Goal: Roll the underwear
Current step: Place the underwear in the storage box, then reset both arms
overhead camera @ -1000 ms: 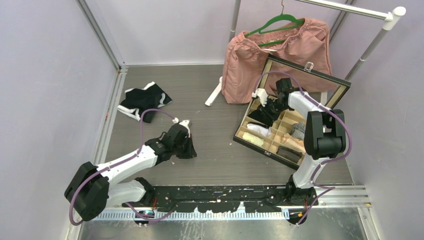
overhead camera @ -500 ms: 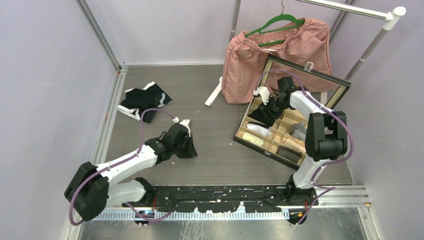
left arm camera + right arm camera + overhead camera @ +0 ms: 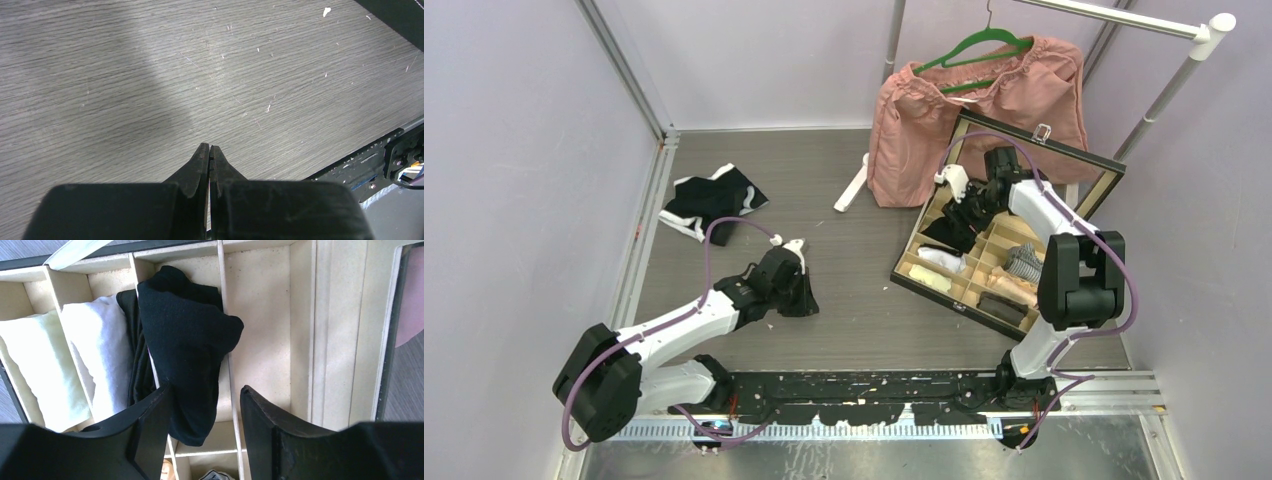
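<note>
A black rolled underwear (image 3: 187, 340) lies in the wooden organiser box (image 3: 260, 300), draped over a thin divider. My right gripper (image 3: 205, 390) hovers just above it, open, jaws apart and gripping nothing. From above, that gripper (image 3: 969, 207) is over the box's far left corner, with the black underwear (image 3: 946, 232) below it. Another black and white underwear (image 3: 712, 200) lies crumpled on the table at the far left. My left gripper (image 3: 209, 147) is shut and empty, low over bare table (image 3: 150, 75); in the top view the left gripper (image 3: 801, 297) is near the table's middle.
The box (image 3: 944, 295) holds white rolled cloth (image 3: 102, 350), a pale roll (image 3: 30, 365) and other rolled items. Its open lid (image 3: 1039, 145) stands behind. A pink garment (image 3: 984, 110) on a green hanger (image 3: 974, 45) hangs from a rack (image 3: 1164, 100) at the back right.
My right gripper has opened, let go of the black underwear in the box and drawn back toward the lid. The left arm has not moved.
</note>
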### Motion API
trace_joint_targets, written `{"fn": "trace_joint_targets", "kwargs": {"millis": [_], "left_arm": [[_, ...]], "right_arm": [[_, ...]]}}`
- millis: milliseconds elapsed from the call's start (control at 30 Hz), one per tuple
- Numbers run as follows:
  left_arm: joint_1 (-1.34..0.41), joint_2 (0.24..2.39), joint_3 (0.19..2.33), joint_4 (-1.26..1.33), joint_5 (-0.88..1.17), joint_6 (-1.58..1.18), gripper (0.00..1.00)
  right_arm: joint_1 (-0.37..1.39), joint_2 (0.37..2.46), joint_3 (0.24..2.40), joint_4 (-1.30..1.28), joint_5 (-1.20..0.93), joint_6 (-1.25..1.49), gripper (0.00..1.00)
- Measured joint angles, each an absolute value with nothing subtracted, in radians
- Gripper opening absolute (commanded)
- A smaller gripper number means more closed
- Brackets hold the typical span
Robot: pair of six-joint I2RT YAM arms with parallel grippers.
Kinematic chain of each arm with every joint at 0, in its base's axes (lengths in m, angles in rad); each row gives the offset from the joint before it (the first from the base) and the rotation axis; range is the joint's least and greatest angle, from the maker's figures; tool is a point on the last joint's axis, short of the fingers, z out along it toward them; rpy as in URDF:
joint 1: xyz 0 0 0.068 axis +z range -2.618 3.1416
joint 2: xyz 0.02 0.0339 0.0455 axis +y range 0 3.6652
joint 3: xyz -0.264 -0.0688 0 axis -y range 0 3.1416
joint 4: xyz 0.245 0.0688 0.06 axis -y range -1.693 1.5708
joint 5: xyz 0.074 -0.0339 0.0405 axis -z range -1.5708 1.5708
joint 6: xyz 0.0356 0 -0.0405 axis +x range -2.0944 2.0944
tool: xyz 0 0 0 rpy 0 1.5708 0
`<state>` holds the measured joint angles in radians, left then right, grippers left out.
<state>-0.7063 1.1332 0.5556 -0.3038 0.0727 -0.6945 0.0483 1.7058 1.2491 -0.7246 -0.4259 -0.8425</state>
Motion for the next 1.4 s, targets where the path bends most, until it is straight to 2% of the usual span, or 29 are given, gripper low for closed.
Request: {"fn": "trace_joint_targets", "kwargs": {"millis": [100,400,700,833,1000,1200,1233,1300,1333,1367,1400], "left_arm": [[-0.706,1.133,0.556,-0.304,0.073,-0.695,0.01],[-0.706,1.140,0.556,-0.303,0.074,-0.695,0.01],[-0.706,1.140,0.556,-0.304,0.075,-0.696,0.01],[-0.702,1.139,0.576,-0.318,0.054,-0.699,0.01],[-0.688,1.113,0.662,-0.400,-0.046,-0.703,0.05],[-0.674,1.000,0.766,-0.524,-0.211,-0.716,0.35],[-0.673,0.978,0.778,-0.546,-0.239,-0.721,0.40],[-0.673,0.933,0.799,-0.595,-0.296,-0.726,0.52],[-0.672,0.912,0.809,-0.622,-0.324,-0.730,0.58],[-0.672,0.889,0.820,-0.654,-0.353,-0.731,0.80],[-0.672,0.873,0.828,-0.675,-0.373,-0.729,0.97]], "right_arm": [[0.048,1.705,1.250,-0.727,-0.425,-0.837,0.59],[0.048,1.668,1.253,-0.727,-0.424,-0.832,0.48],[0.048,1.625,1.234,-0.654,-0.425,-0.761,0.52],[0.048,1.493,1.162,-0.459,-0.374,-0.505,0.52],[0.048,1.350,1.113,-0.253,-0.268,-0.002,0.57],[0.049,1.181,1.067,-0.274,-0.231,0.438,0.70],[0.050,1.155,1.061,-0.296,-0.234,0.472,0.76],[0.053,1.097,1.051,-0.360,-0.245,0.530,0.97],[0.054,1.060,1.044,-0.406,-0.251,0.545,0.99],[0.055,1.028,1.036,-0.443,-0.254,0.554,1.00],[0.055,1.001,1.029,-0.472,-0.256,0.559,1.00]]}}
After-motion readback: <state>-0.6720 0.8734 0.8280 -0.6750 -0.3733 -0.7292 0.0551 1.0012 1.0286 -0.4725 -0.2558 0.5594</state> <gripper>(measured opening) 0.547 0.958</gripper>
